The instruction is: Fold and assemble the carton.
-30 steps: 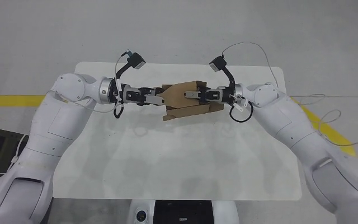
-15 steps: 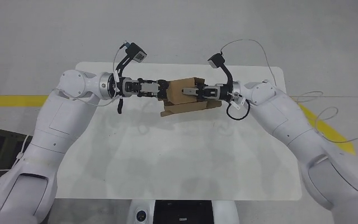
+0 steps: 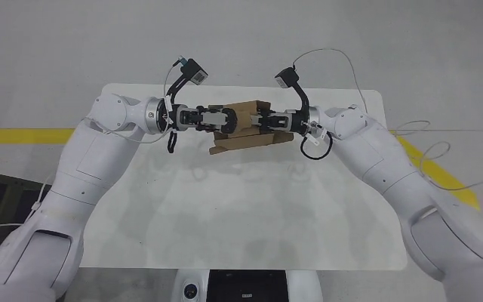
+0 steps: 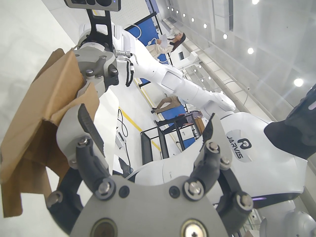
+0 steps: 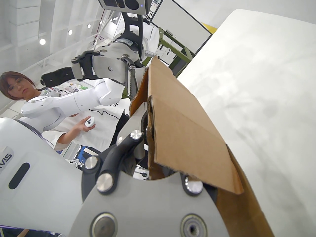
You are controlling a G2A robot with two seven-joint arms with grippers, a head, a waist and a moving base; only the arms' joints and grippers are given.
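Right gripper [image 3: 263, 121] was clamped on a carton [image 3: 244, 113] panel, holding it above the table [image 3: 226, 219] toward the far edge. Left gripper [image 4: 148, 117] was spread wide, one finger [image 4: 88, 124] just beside a loose flap, nothing between the jaws. Carton looked only part-formed: panels creased, flaps hanging open. My read: early-to-mid, with squaring up and closing the flaps left to do.

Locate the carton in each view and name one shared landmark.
Top view: carton between left gripper and right gripper, above the table.
Left wrist view: carton beside the open left gripper.
Right wrist view: carton clamped in the right gripper.
Shared landmark: the white table.
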